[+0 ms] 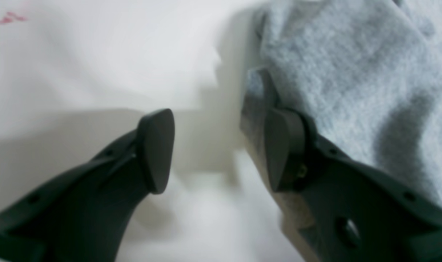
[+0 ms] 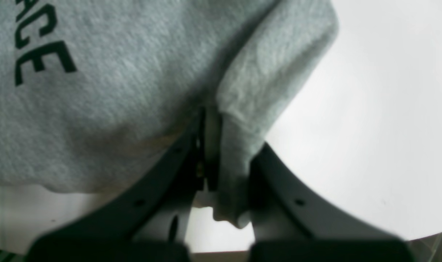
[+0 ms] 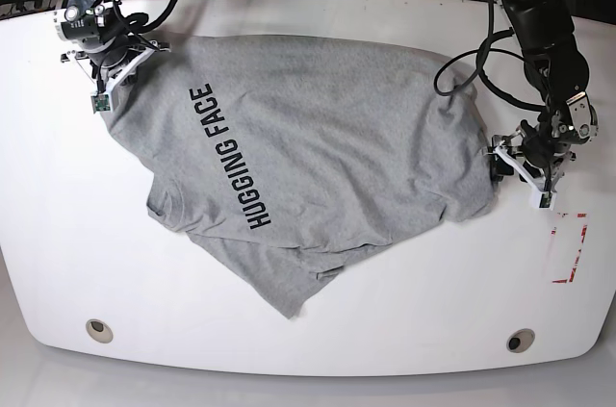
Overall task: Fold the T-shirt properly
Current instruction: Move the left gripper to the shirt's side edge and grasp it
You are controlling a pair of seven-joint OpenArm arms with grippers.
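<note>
The light grey T-shirt point(image 3: 337, 138) lies spread and wrinkled on the white table point(image 3: 385, 311), with the black "HUGGING FACE" lettering point(image 3: 229, 157) facing up and a bottom corner folded under. My right gripper point(image 3: 114, 75) is at the shirt's far left corner. In the right wrist view it point(image 2: 226, 156) is shut on a bunched fold of the grey cloth point(image 2: 115, 91). My left gripper point(image 3: 508, 165) is at the shirt's right edge. In the left wrist view it point(image 1: 221, 145) is open, and one finger point(image 1: 282, 149) touches the cloth edge point(image 1: 352, 72).
A red outlined mark point(image 3: 568, 248) is on the table just beyond the left gripper. Two round fittings point(image 3: 96, 329) point(image 3: 521, 340) sit near the table's front edge. Cables point(image 3: 462, 70) hang from the arm on the right, above the shirt.
</note>
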